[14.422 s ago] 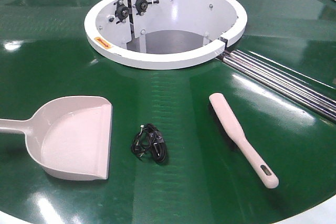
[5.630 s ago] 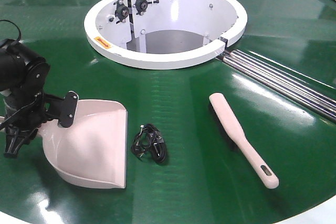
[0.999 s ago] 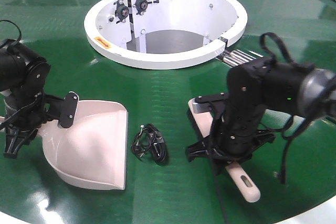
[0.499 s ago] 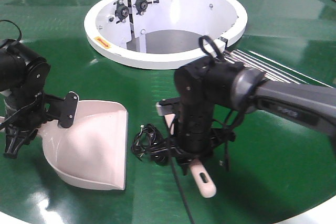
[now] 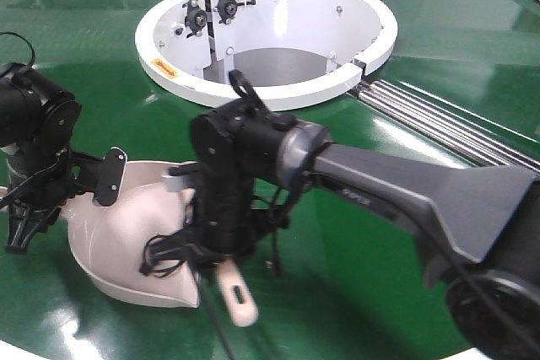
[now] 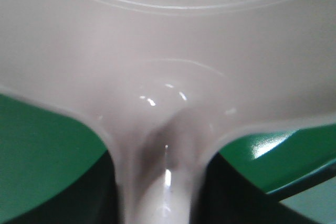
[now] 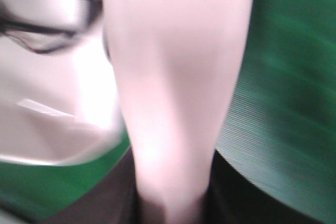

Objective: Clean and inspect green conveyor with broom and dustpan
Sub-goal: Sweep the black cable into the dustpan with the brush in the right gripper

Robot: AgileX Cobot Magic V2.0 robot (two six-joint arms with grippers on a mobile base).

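1. Left end effector (image 5: 35, 208), at the left edge of the front view, is pressed together on the handle of the dustpan (image 5: 126, 238). My fingers hide the handle in that view. The left wrist view shows the handle neck running down the centre toward the lens, with a dark shape on each side.
2. The dustpan sits on the green conveyor (image 5: 472, 65) in the lower left of the front view. Its flat lip faces the lower centre of the frame.
3. Right end effector (image 5: 218, 250), in the lower centre of the front view, is pinching the broom (image 5: 239, 297). The slotted handle end sticks out below my wrist toward the bottom edge. The bristle end is hidden behind the arm.
4. In the right wrist view the broom fills the centre, with the pale dustpan wall just beside it on the left and green belt on the right.
5. A black cable (image 7: 37, 40) sits in the upper left of the right wrist view. It seems to lie inside the dustpan, but the blur leaves this uncertain.
6. The white ring housing (image 5: 253, 97) is at top centre, and the roller rods (image 5: 447, 128) run toward the right edge.
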